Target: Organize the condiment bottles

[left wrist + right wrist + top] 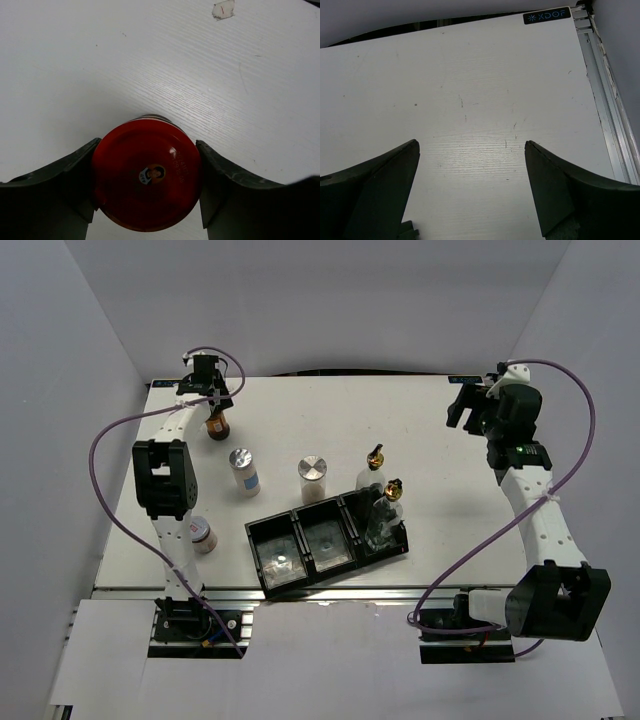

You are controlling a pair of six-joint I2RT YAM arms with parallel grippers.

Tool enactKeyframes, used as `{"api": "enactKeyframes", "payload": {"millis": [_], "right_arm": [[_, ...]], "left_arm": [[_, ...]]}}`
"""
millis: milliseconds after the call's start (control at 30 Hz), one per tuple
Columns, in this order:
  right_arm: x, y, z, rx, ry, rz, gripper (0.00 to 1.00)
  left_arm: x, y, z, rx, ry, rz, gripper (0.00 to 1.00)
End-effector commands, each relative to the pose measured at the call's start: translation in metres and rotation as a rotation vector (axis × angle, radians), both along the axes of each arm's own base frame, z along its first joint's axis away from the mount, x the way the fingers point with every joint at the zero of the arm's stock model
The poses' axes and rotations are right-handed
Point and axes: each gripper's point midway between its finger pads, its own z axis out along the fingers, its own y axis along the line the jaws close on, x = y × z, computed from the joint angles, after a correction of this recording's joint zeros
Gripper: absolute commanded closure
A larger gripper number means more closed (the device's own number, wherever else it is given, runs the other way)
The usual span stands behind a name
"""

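Red-lidded jar (147, 175) sits gripped by the left tool (146, 150), arm outstretched.

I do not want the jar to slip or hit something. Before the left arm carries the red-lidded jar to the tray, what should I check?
1. Grip: on the left gripper, the fingers touch both sides of the red-lidded jar: ok.
2. Jar upright, lid facing the wrist camera: ok.
3. Jar lifted off the table: cannot tell.
4. Path: two silver-lidded shakers stand between jar and tray: not ok, lift high first.
5. Free place: the middle compartment looks empty: ok.
6. Right gripper open, far from the tray: ok.
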Motion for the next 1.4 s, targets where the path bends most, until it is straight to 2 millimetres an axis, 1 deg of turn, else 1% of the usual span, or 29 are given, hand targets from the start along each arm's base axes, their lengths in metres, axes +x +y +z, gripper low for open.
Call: {"api": "enactKeyframes", "payload": {"millis": [0,33,67,100,133,167,200,267,300,400,433,467,500,533,567,600,633,667,733,767,800,900,933,967,1033,1100,1233,1333,1367], "right_arm": [[-0.003,-0.001,0.019,-0.004,-0.068,0.000,0.11],[-0.005,0.000,0.019,-0.002,-0.067,-0.001,0.11],[-0.007,0.000,0.022,0.001,-0.073,-0.002,0.11],[-0.008,0.000,0.023,0.005,-0.075,-0.001,0.11],[-0.009,0.001,0.021,0.010,-0.075,0.004,0.11],[-0.012,0.002,0.025,0.011,-0.087,0.010,0.11],[-0.014,0.003,0.024,0.013,-0.090,0.012,0.11],[-0.021,0.004,0.017,0.024,-0.085,0.014,0.11],[-0.023,0.005,0.013,0.028,-0.083,0.018,0.11],[-0.033,0.004,-0.005,0.070,-0.077,-0.006,0.11],[-0.035,0.001,-0.009,0.079,-0.069,-0.030,0.11],[-0.039,-0.003,-0.013,0.100,-0.058,-0.052,0.11],[-0.042,-0.004,-0.022,0.106,-0.041,-0.058,0.11],[-0.044,-0.005,-0.025,0.109,-0.037,-0.066,0.10],[-0.047,-0.007,-0.024,0.111,-0.043,-0.072,0.11],[-0.049,-0.008,-0.026,0.113,-0.040,-0.075,0.11],[-0.051,-0.008,-0.028,0.113,-0.039,-0.076,0.11],[-0.053,-0.008,-0.026,0.113,-0.046,-0.076,0.11],[-0.055,-0.007,-0.021,0.116,-0.061,-0.065,0.10],[-0.056,-0.006,-0.021,0.118,-0.062,-0.060,0.11],[-0.057,-0.005,-0.020,0.118,-0.064,-0.057,0.11],[-0.059,-0.003,-0.019,0.121,-0.069,-0.040,0.11],[-0.059,-0.003,-0.019,0.119,-0.071,-0.038,0.11],[-0.059,-0.003,-0.017,0.117,-0.074,-0.037,0.11],[-0.058,-0.001,-0.016,0.118,-0.072,-0.026,0.11],[-0.057,0.002,-0.014,0.121,-0.072,-0.009,0.11],[-0.054,0.002,-0.015,0.119,-0.064,0.001,0.10],[-0.053,0.000,-0.019,0.114,-0.060,-0.016,0.11],[-0.053,-0.002,-0.020,0.112,-0.053,-0.020,0.11]], "left_arm": [[0.005,-0.005,0.026,-0.023,-0.044,-0.027,0.37],[0.003,-0.005,0.028,-0.023,-0.046,-0.025,0.44],[0.001,-0.004,0.040,-0.021,-0.064,-0.022,0.52],[-0.002,-0.004,0.045,-0.020,-0.070,-0.019,0.68],[-0.003,-0.003,0.053,-0.019,-0.084,-0.017,0.74],[-0.007,-0.004,0.076,-0.024,-0.129,-0.018,0.87],[-0.009,-0.004,0.089,-0.029,-0.156,-0.017,0.91],[-0.015,-0.016,0.112,-0.056,-0.206,-0.053,0.93],[-0.023,-0.021,0.141,-0.062,-0.262,-0.067,0.97],[-0.043,-0.055,0.179,-0.030,-0.323,-0.132,0.97],[-0.057,-0.066,0.204,-0.010,-0.361,-0.164,0.97],[-0.069,-0.094,0.213,-0.003,-0.374,-0.216,0.97],[-0.078,-0.106,0.222,-0.003,-0.390,-0.248,0.97],[-0.095,-0.118,0.245,-0.007,-0.437,-0.284,0.97],[-0.108,-0.140,0.245,-0.017,-0.440,-0.334,0.97],[-0.118,-0.150,0.251,-0.028,-0.461,-0.359,0.97],[-0.134,-0.156,0.272,-0.046,-0.519,-0.381,0.97],[-0.142,-0.163,0.276,-0.056,-0.531,-0.402,0.97],[-0.162,-0.185,0.276,-0.101,-0.544,-0.457,0.97],[-0.178,-0.195,0.287,-0.134,-0.574,-0.495,0.98],[-0.185,-0.205,0.277,-0.177,-0.563,-0.518,1.00],[-0.217,-0.236,0.279,-0.267,-0.574,-0.628,1.00],[-0.225,-0.245,0.264,-0.299,-0.547,-0.645,1.00],[-0.239,-0.261,0.262,-0.326,-0.538,-0.698,1.00],[-0.259,-0.271,0.252,-0.346,-0.494,-0.750,1.00],[-0.281,-0.284,0.251,-0.380,-0.487,-0.803,1.00],[-0.305,-0.306,0.219,-0.387,-0.381,-0.870,1.00],[-0.322,-0.330,0.184,-0.354,-0.293,-0.952,1.00],[-0.333,-0.341,0.178,-0.333,-0.273,-0.991,1.00]]}}
